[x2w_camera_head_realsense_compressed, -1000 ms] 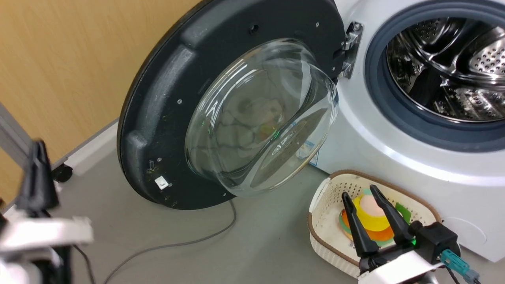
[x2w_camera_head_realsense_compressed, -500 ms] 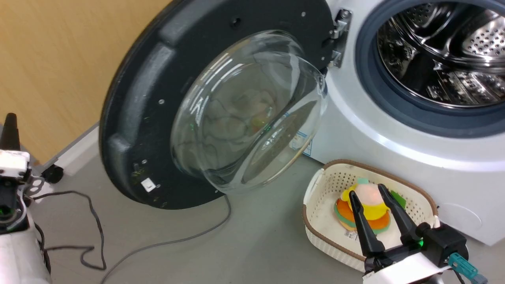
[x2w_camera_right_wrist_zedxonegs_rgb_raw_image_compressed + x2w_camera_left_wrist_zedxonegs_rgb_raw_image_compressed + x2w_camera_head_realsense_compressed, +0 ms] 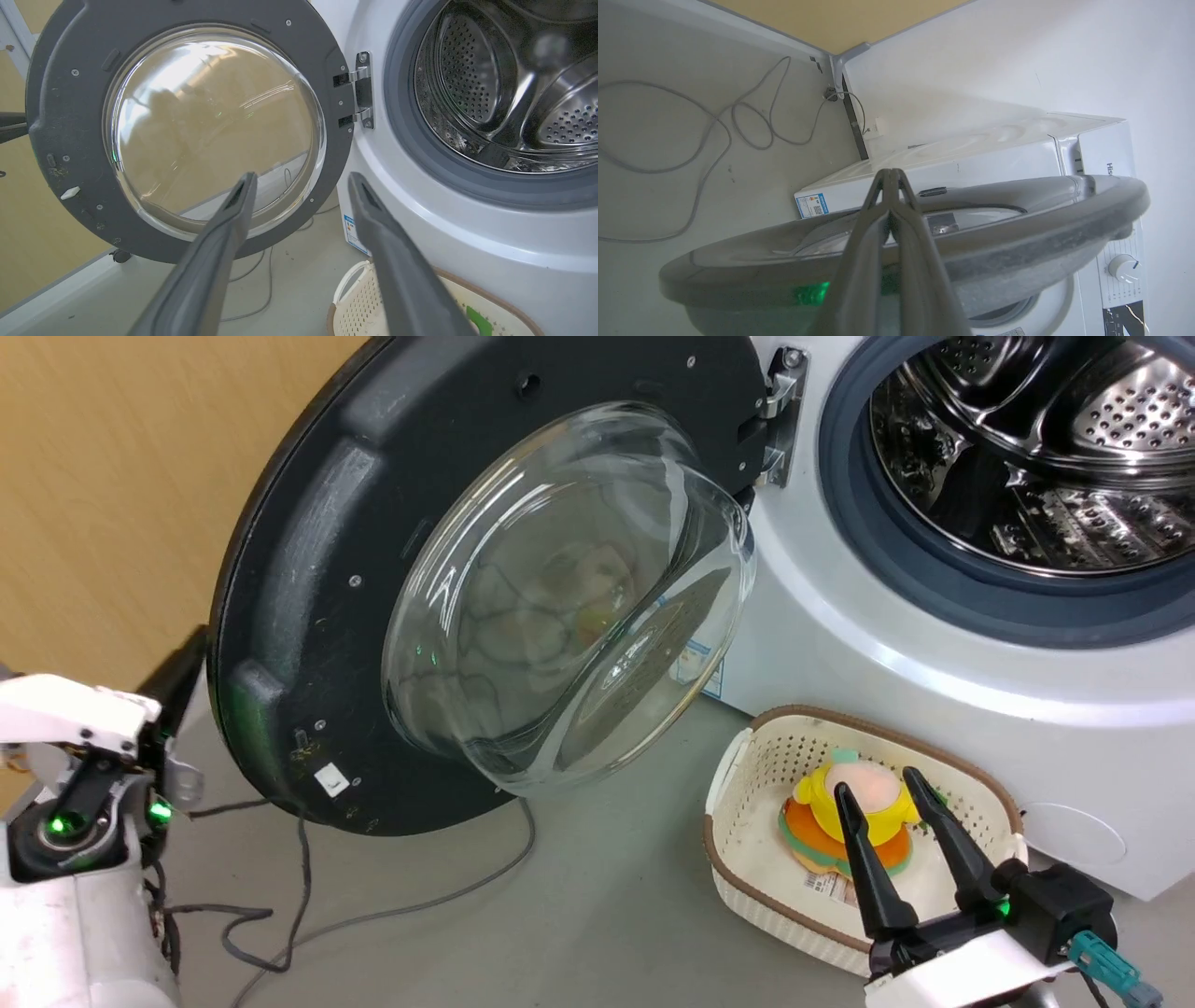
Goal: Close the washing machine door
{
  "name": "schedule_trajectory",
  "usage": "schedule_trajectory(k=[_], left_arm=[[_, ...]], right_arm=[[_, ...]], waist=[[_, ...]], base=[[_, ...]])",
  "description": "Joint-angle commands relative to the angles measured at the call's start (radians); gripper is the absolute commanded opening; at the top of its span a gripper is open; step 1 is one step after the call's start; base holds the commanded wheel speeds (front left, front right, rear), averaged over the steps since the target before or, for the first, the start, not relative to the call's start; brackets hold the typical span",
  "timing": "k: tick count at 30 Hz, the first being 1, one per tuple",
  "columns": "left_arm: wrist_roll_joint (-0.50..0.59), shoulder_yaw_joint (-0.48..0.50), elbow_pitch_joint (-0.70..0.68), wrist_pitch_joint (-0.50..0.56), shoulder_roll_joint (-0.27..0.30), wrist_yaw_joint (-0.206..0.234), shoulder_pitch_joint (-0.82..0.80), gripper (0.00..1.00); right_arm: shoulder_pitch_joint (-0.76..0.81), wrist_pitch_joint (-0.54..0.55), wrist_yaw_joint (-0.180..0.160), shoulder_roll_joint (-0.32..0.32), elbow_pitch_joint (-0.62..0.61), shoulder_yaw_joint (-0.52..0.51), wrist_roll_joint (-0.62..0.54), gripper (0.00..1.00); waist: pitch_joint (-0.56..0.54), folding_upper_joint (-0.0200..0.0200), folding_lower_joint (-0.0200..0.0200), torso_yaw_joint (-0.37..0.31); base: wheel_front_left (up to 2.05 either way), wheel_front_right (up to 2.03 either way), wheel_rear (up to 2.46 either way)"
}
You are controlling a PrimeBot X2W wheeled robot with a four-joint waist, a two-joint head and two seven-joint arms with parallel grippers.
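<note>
Door status: the washing machine door (image 3: 308, 569) is standing wide open, swung out to the left of the washing machine (image 3: 840, 644) on its hinge (image 3: 775, 420). Its matte inside and glass bowl (image 3: 560, 597) are facing the robot, and the drum opening is lying uncovered.

Behind the door, the left gripper (image 3: 889, 175) is lying across the glossy outer face near the free edge, fingers pressed together. Touching or just off it: cannot tell. The right gripper (image 3: 876, 781) is hovering spread and empty over the basket (image 3: 747, 756), which is holding a soft toy (image 3: 812, 793).

Judgement: the step in hand is looking like a push from behind. To go well, the closed fingers should be bearing flat on the outer face, far from the hinge for leverage. They should be following the door's arc rather than driving straight, or they may be sliding off the gloss. The right arm should be getting clear of the swing path, since the bowl may be passing close above the basket. A firm last press is likely going to be needed for the latch.
</note>
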Motion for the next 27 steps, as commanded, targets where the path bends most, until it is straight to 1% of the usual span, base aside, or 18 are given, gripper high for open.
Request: schedule_trajectory(k=[1,6,11,16,22,27], left_arm=[[-0.006,-0.003,-0.007,0.01,-0.003,-0.005,0.018,0.0],[-0.019,-0.03,-0.057,0.074,-0.023,-0.013,0.069,0.0],[-0.026,-0.068,-0.137,0.149,-0.049,0.0,0.139,0.0],[-0.044,-0.124,-0.248,0.227,-0.087,0.01,0.229,0.0],[-0.101,-0.197,-0.389,0.279,-0.121,0.05,0.358,0.0],[-0.193,-0.259,-0.483,0.253,-0.128,0.098,0.444,0.0]], right_arm=[[-0.002,-0.001,0.001,0.0,0.001,-0.001,-0.004,1.0],[0.004,-0.003,0.001,0.007,0.01,-0.006,0.0,1.0],[0.019,-0.007,0.001,0.017,0.021,-0.022,0.005,1.0],[0.045,-0.01,0.001,0.027,0.028,-0.045,0.009,1.0],[0.056,-0.012,0.001,0.035,0.026,-0.056,0.01,1.0],[0.056,-0.013,0.001,0.039,0.025,-0.059,0.01,1.0]], waist=[[-0.004,0.0,0.0,-0.002],[-0.03,0.0,0.0,-0.012],[-0.064,0.0,0.0,-0.022],[-0.102,0.0,0.0,-0.031],[-0.124,0.0,0.0,-0.066],[-0.132,0.0,0.0,-0.119]], base=[[0.0,0.0,0.0],[0.0,0.0,0.0],[0.0,0.0,0.0],[0.0,0.0,0.0],[0.0,0.0,0.0],[0.0,0.0,0.0]])
